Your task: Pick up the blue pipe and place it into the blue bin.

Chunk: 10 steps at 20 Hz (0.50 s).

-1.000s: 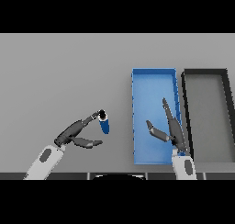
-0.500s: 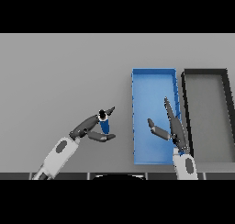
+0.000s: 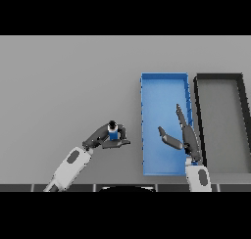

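Toward the desk's (image 3: 63, 81) near edge, left robot hand (image 3: 105, 137) now clenches around blue pipe (image 3: 113, 133), earlier only fingertip-touched, so the grasp looks secured, still left of blue bin (image 3: 164, 77); right robot hand (image 3: 180, 135) hangs released over bin.

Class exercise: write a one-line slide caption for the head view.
Left hand grips the blue pipe beside the blue bin; right hand open over it.

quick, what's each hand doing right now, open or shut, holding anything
Left hand: shut on the blue pipe, left of the blue bin.
Right hand: open, holding nothing, over the bin's right side.
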Each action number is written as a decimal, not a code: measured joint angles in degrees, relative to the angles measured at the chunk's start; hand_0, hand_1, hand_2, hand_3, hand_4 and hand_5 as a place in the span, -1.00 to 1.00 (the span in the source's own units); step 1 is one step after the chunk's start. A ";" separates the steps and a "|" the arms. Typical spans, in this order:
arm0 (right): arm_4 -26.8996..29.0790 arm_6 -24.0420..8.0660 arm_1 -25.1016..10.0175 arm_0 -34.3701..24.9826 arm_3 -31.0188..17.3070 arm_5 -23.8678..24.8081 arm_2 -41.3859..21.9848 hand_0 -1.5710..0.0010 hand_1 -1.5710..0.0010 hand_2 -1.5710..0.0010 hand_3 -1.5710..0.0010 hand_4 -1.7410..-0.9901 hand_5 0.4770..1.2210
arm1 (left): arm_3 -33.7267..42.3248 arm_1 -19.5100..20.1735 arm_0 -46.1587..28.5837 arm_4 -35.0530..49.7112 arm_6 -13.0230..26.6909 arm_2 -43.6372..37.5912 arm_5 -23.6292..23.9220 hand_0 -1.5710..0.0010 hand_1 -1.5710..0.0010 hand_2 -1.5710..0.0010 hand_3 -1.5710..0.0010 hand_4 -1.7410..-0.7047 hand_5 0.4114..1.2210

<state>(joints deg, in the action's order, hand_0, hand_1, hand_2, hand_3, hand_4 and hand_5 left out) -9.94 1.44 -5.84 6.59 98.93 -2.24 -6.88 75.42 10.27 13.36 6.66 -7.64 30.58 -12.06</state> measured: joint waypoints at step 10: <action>-0.62 0.11 0.20 -0.86 -0.97 0.29 -0.16 1.00 1.00 1.00 1.00 0.49 -0.65 | 5.11 -1.28 0.25 -0.14 -4.05 1.27 3.90 -0.93 -0.94 -0.94 -0.84 -0.96 0.95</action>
<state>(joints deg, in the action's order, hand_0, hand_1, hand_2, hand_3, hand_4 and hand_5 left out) -10.56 1.56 -5.65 5.73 97.96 -1.94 -7.04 80.53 8.98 13.61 6.52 -11.69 31.85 -8.16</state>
